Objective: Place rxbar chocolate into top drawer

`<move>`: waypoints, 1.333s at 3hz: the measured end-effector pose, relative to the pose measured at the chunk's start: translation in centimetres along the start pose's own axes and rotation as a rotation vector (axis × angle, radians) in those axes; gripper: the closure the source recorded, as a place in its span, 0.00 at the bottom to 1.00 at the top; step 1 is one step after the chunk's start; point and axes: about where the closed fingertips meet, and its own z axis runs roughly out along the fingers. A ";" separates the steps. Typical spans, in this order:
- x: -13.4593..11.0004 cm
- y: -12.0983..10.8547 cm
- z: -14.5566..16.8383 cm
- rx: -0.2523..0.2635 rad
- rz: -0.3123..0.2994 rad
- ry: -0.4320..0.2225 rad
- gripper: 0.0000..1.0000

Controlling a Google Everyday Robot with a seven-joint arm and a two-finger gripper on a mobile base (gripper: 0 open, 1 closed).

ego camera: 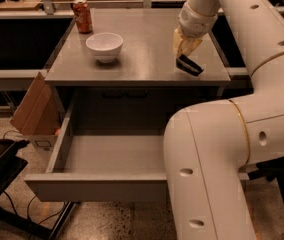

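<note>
Arm (207, 174): the bulky white elbow fills the near right and hides the right end of the drawer and the floor behind it.
Drawer (97, 186): pulled well out below the desk, grey front toward me. The part of its floor that I can see holds nothing; the right part is behind the arm.
Box (32, 109): brown cardboard, leaning against the left side of the cabinet, just beside the drawer's left wall.
Desk (147, 39): flat grey top directly over the drawer recess.
Claw (186, 58): low over the desk's front right corner, pointing down, clamped on the bar.
Bar (190, 66): black wrapper, tilted, hanging from the claw's tips close above the desk near its front edge. I cannot tell whether its lower end touches the top.
Bowl (104, 46): white, upright, on the left half of the desk, well apart from the claw.
Can (82, 15): orange, upright at the far left corner, behind the bowl.
Done, as I judge it: the drawer is open and the bar is gripped.
Left: carry the bar forward past the desk edge, lower it into the drawer, and let go.
Watch: the desk edge sits between the bar and the drawer, so the bar probably has to clear that lip before going down.
</note>
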 end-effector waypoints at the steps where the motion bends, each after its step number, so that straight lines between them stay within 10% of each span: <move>1: -0.9 0.1 0.6 -0.008 -0.002 -0.027 1.00; 4: 4.8 5.9 1.0 -0.178 0.066 0.102 1.00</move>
